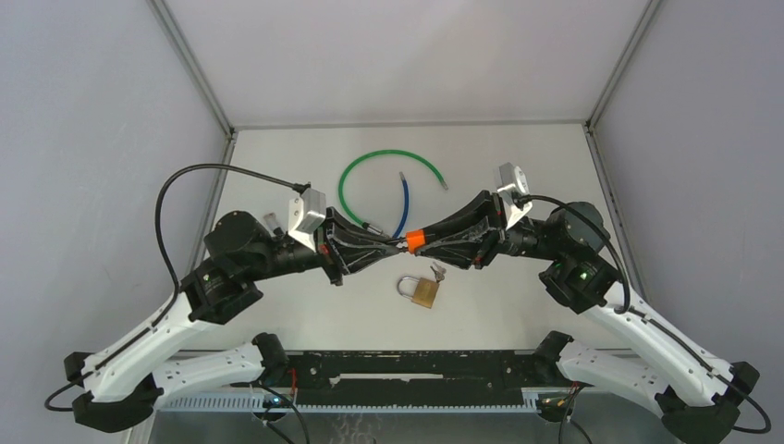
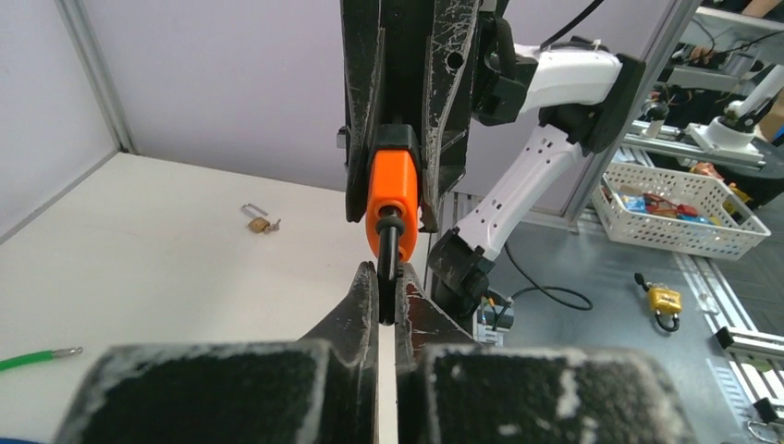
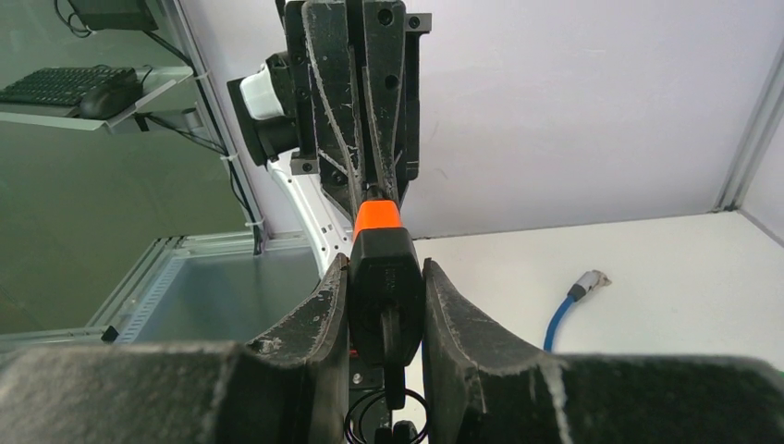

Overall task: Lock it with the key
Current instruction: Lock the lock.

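Left arm [image 1: 199, 301] and right arm [image 1: 592, 277] meet mid-frame; left claw [image 1: 398, 243] pinches the stem of the orange-black lock [image 1: 413, 240], right claw [image 1: 427, 237] clamps its body.

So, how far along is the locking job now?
Done: the right hand holds the orange-and-black lock above the table. In hand: the left hand is shut on the black stem at its orange end, probably the key. Left: the turn; nothing shows it locked yet.

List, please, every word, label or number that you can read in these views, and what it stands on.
No text reads clearly in any view.
Brass padlock: markings, if any, too small.
Orange-and-black lock: no print visible.
Keyboard: keys too blurred.
Packets in the white basket: print too blurred.
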Robot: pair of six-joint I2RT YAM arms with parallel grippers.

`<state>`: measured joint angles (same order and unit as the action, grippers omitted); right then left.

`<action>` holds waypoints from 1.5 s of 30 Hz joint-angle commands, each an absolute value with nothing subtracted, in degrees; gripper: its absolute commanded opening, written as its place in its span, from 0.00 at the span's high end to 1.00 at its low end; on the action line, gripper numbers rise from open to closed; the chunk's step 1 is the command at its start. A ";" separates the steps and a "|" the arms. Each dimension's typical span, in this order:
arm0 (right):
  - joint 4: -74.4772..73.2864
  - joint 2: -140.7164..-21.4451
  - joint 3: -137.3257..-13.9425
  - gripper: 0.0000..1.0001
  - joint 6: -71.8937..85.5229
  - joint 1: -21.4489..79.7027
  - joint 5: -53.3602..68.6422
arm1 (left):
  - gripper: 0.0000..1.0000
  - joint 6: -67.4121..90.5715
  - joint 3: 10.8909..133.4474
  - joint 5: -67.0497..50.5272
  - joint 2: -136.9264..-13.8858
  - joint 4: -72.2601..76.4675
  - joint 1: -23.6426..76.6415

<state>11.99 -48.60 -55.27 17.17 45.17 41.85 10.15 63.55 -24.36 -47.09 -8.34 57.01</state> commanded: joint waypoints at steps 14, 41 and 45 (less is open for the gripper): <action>21.54 -52.77 -55.39 1.00 20.77 46.32 34.62 | 1.00 19.86 64.07 -19.44 -54.64 5.23 61.96; 34.70 -61.88 -50.80 1.00 20.19 47.36 27.83 | 1.00 6.01 81.44 -18.81 -65.00 -15.29 70.04; 36.60 -64.16 -51.24 1.00 19.81 47.55 30.20 | 1.00 7.68 83.96 -24.91 -66.68 -15.23 70.04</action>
<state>46.37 -55.42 -51.20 23.55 45.78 28.14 4.05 82.81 -5.19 -58.57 -13.76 64.53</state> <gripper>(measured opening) 0.329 0.026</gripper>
